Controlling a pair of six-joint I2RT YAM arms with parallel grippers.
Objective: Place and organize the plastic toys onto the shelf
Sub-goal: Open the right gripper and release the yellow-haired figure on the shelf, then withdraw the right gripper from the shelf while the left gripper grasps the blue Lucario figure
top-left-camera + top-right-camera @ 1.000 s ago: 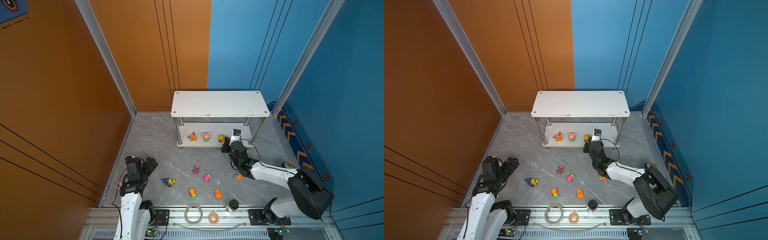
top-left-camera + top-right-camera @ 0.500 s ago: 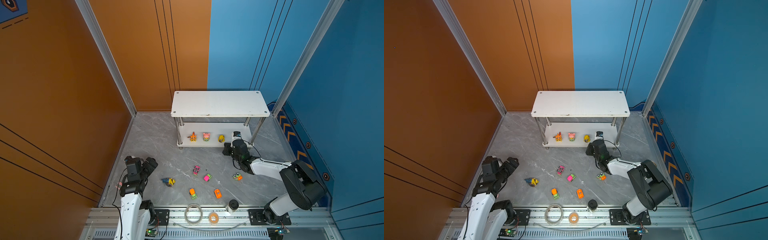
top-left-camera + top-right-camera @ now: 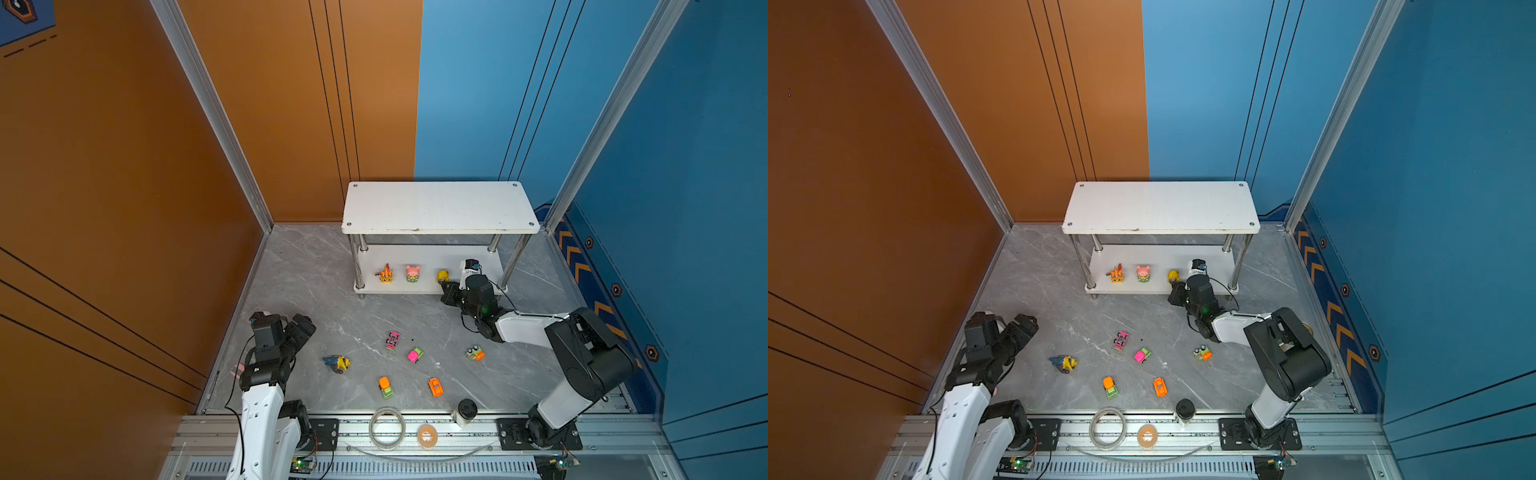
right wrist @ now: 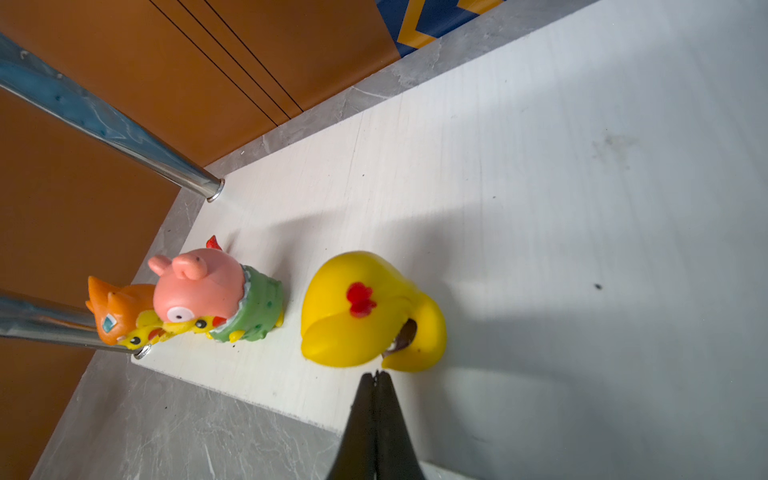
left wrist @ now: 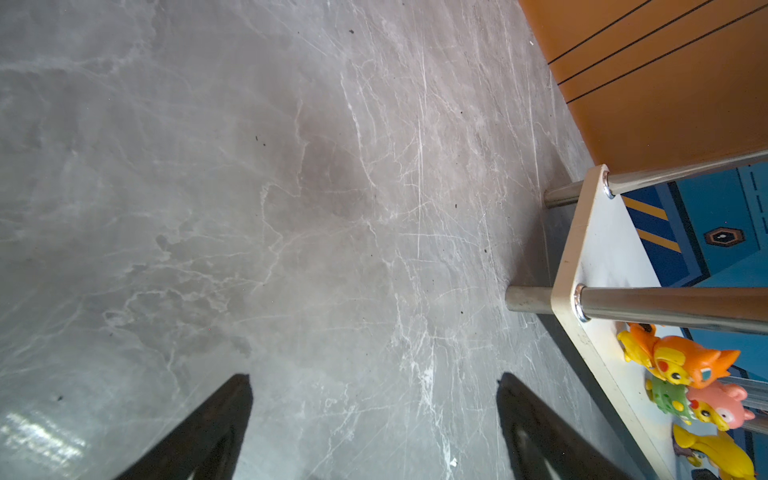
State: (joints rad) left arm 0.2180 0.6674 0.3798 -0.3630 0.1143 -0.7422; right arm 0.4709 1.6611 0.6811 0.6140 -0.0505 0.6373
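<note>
Three loose items sit well behind both end effectors, back toward the arm bases. On the front rail (image 3: 415,422), the large clear tape ring (image 3: 387,428) is closest to your left end effector (image 3: 302,328), with the small orange tape roll (image 3: 427,436) just beside it. The black-lidded white canister (image 3: 466,411) stands nearer your right end effector (image 3: 448,289). Bare grey marble tabletop (image 5: 291,208) lies ahead of the left one. The orange wall (image 3: 124,166) flanks the left, the blue wall (image 3: 685,166) the right.
</note>
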